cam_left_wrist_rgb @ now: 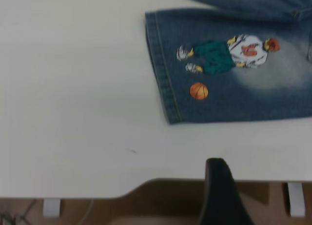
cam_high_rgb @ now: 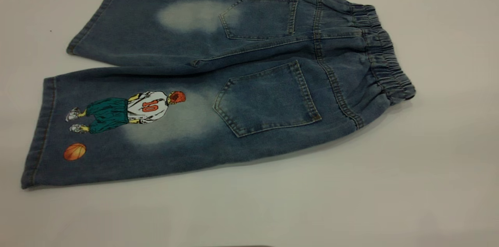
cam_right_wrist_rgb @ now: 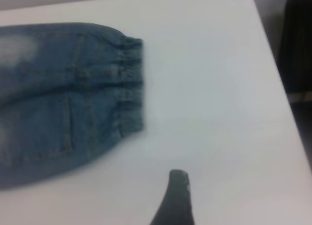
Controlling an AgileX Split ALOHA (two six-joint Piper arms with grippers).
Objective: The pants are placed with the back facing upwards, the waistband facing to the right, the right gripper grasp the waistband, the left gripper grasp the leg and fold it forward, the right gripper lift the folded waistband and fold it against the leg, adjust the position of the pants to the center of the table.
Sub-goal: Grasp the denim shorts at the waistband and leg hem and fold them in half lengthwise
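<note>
The blue denim pants (cam_high_rgb: 241,83) lie flat on the white table (cam_high_rgb: 429,169), back pockets up. The gathered waistband (cam_high_rgb: 384,58) is at the right. The printed leg (cam_high_rgb: 117,126), with the red-haired player and orange basketball, is the nearer one and points left. Neither gripper shows in the exterior view. In the left wrist view, my left gripper (cam_left_wrist_rgb: 222,191) is a dark shape at the table's edge, apart from the printed leg's hem (cam_left_wrist_rgb: 165,83). In the right wrist view, my right gripper (cam_right_wrist_rgb: 176,195) hangs over bare table, a short way off the waistband (cam_right_wrist_rgb: 130,83).
The plain leg (cam_high_rgb: 156,32) lies on the far side, next to the printed one. Bare tabletop surrounds the pants on all sides. The table's edge (cam_left_wrist_rgb: 97,193) shows in the left wrist view. A dark object (cam_right_wrist_rgb: 297,44) stands beyond the table's edge.
</note>
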